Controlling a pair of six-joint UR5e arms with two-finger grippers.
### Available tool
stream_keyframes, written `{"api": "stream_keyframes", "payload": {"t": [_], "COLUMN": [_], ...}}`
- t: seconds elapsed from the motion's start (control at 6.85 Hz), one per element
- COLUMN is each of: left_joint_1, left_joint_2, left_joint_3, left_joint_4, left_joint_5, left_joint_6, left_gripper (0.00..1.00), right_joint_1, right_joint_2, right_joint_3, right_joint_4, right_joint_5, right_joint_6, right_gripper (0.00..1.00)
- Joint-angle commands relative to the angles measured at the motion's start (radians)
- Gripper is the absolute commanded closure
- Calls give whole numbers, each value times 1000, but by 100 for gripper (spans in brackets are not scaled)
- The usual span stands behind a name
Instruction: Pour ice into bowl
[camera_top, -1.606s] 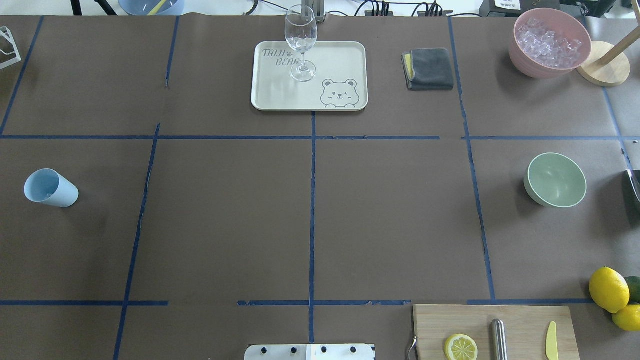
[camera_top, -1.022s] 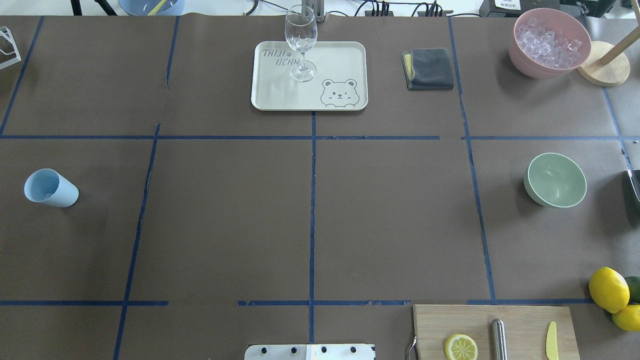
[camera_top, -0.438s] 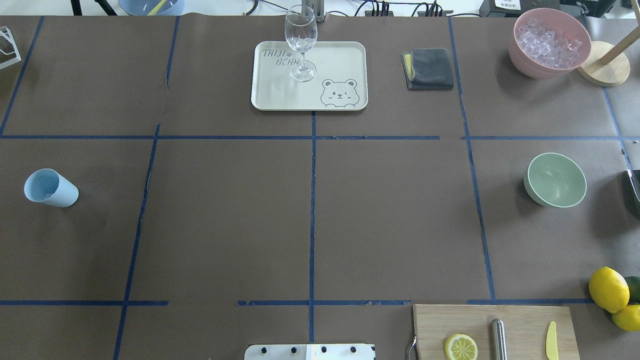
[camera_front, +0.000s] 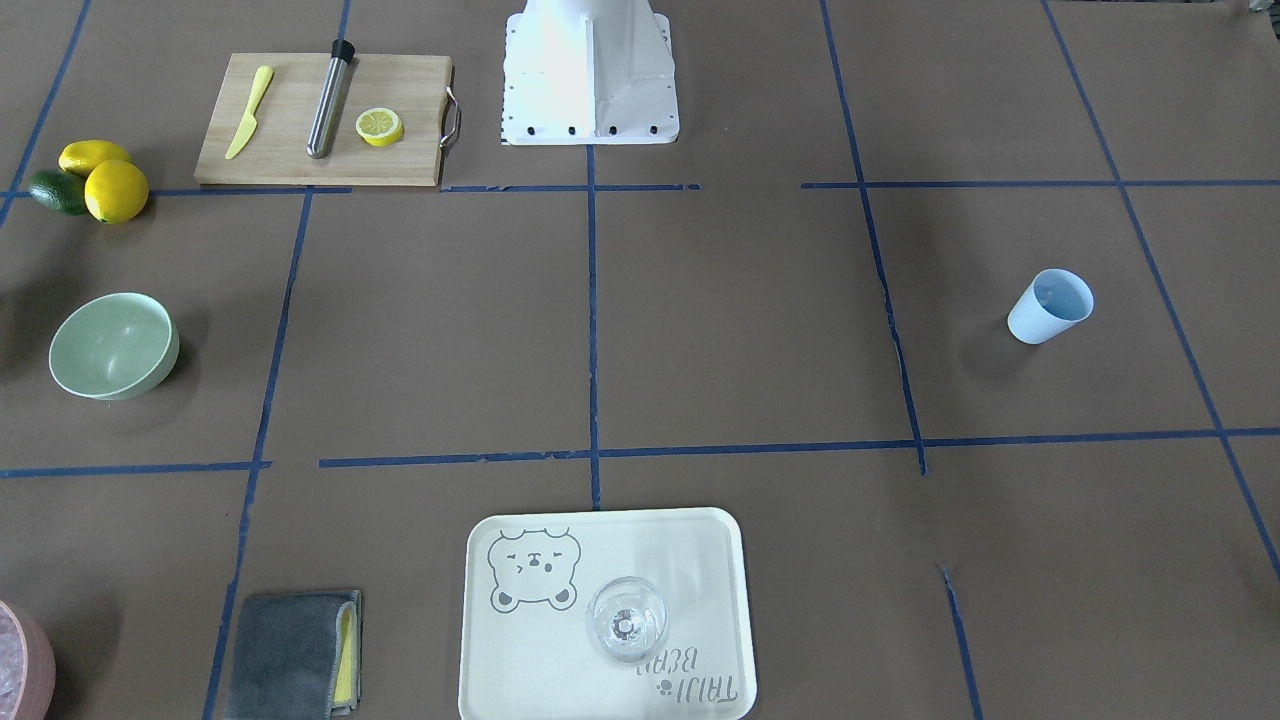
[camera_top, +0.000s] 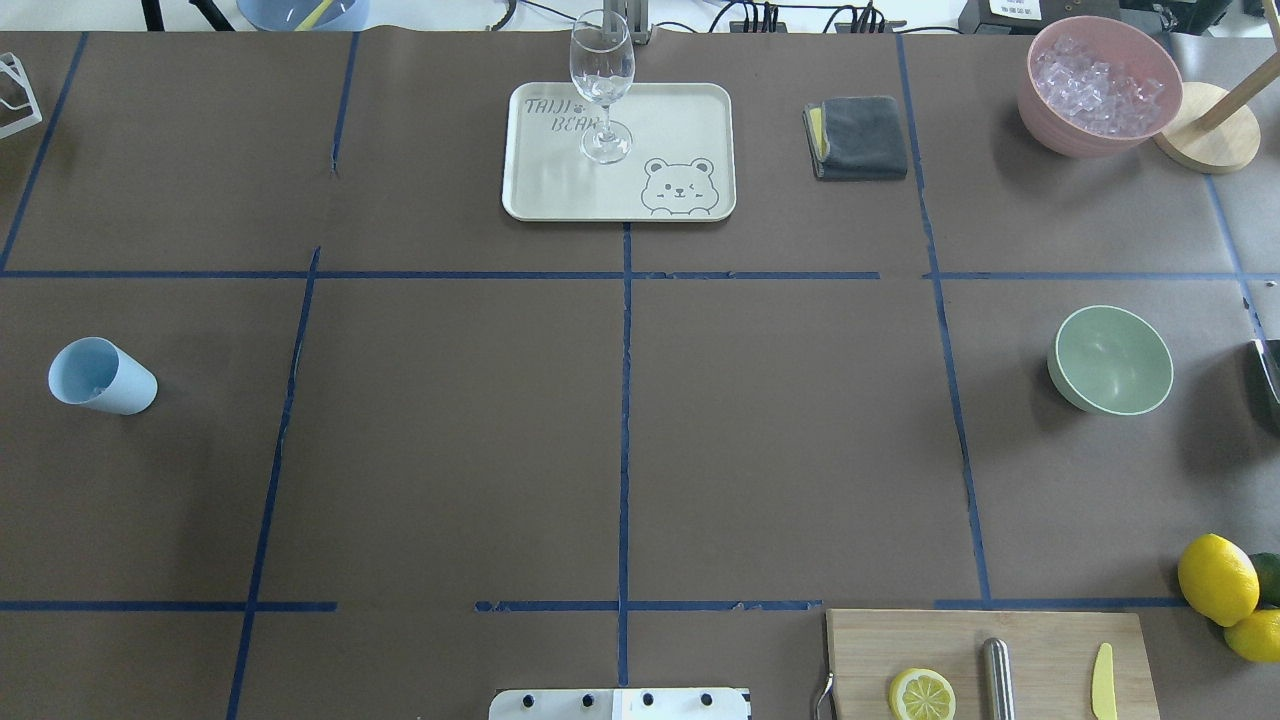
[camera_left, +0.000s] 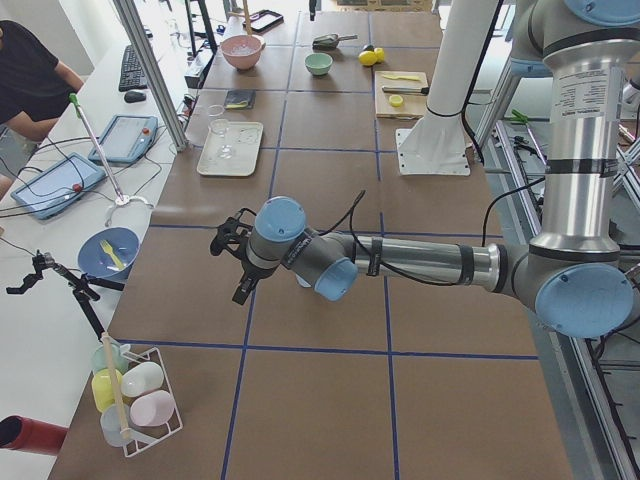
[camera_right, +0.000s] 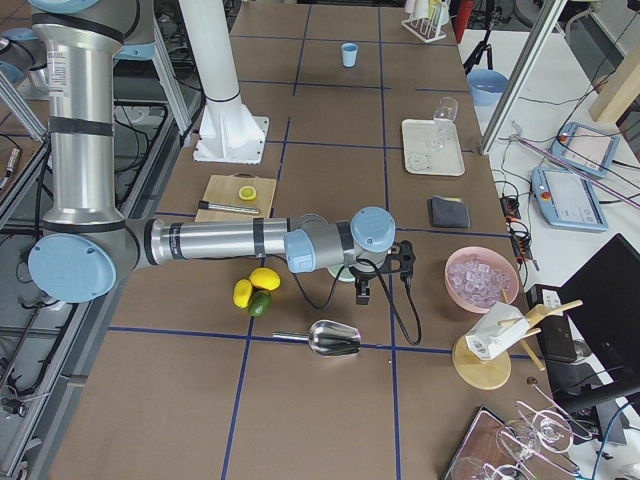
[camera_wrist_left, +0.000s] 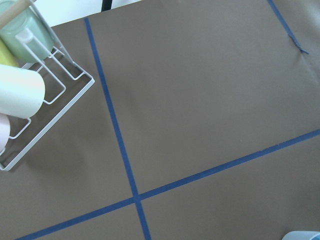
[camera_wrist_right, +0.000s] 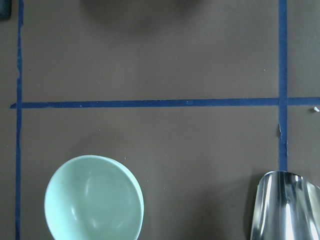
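The pale mint-green bowl stands upright and empty on the right side of the table. The right wrist view looks straight down on the bowl. The ice is in the pink container. My right gripper hovers just beside and above the bowl and shows in the exterior right view, and it is open. My left gripper hangs over the table's left end near the light blue cup and shows only in the exterior left view, and it is open too.
A metal scoop lies beyond the bowl. A pink container of clear cubes sits far right, beside a grey cloth. A wine glass stands on the bear tray. Cutting board, lemons, cup rack.
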Motion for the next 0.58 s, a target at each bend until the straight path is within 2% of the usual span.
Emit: {"api": "stream_keyframes", "payload": {"t": [0.0,0.15,0.29,0.44], "left_joint_1": [126,128,143,180], "left_joint_2": [54,57,57,57], "left_joint_3": [-25,-60,-81,-97], "left_joint_4": [-190,-188,-190,-188], "left_joint_5": [129,131,140,212], "left_joint_6": [-221,-239,-300,-325], "left_gripper": [0,0,0,0], "right_joint_1": [-133,-179,-240,-304], "right_joint_2": [-31,-37,-37,-39], "right_joint_3": [-59,-144,-195,-276], "right_joint_4": [346,552,706,840], "right_joint_5": [-101,-117,-139,-194], "right_joint_6": [316,428,570,620], "right_gripper": [0,0,0,0]}}
